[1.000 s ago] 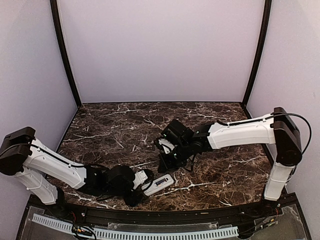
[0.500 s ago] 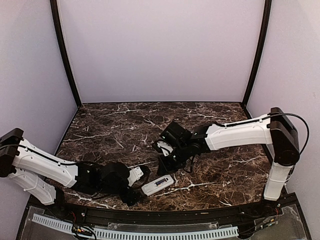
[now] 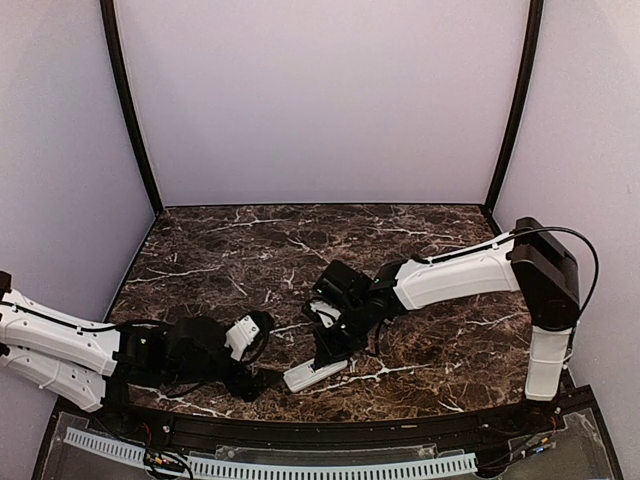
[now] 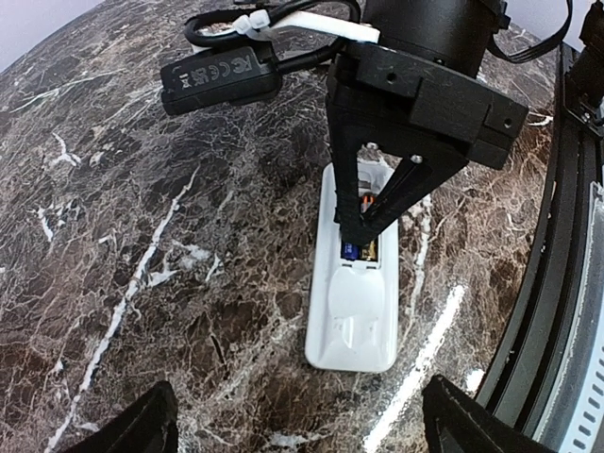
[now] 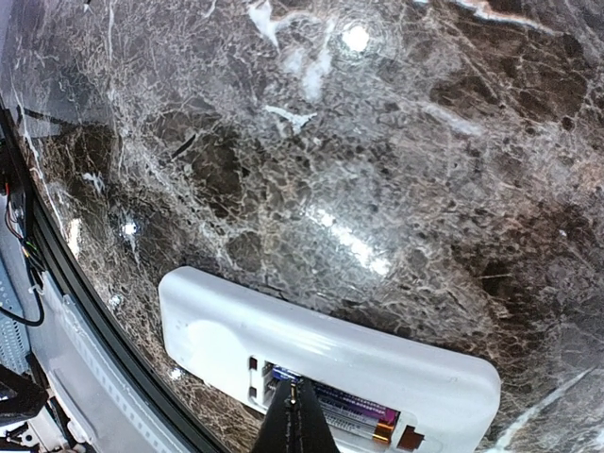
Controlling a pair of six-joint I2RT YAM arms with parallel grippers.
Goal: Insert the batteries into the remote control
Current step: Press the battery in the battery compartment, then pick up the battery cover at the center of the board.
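Note:
The white remote control [image 3: 312,375] lies back-up on the marble table near the front edge. Its battery compartment is open, with batteries [image 5: 354,412] inside, also seen in the left wrist view [image 4: 360,249]. The remote shows in the left wrist view [image 4: 354,316] and the right wrist view [image 5: 311,340]. My right gripper [image 3: 331,350] is shut, its fingertips [image 5: 300,408] pressed together and pointing down into the compartment onto the batteries; it also shows in the left wrist view [image 4: 370,215]. My left gripper [image 3: 262,352] is open and empty, a short way left of the remote, its fingertips [image 4: 151,425] apart.
The black front rail of the table [image 3: 400,420] runs just beyond the remote's near side and shows at the right of the left wrist view [image 4: 557,283]. The dark marble tabletop [image 3: 250,250] stretches back to the purple walls.
My left gripper has drawn back to the left. The remote still lies on the table. My right gripper has come down onto its battery compartment.

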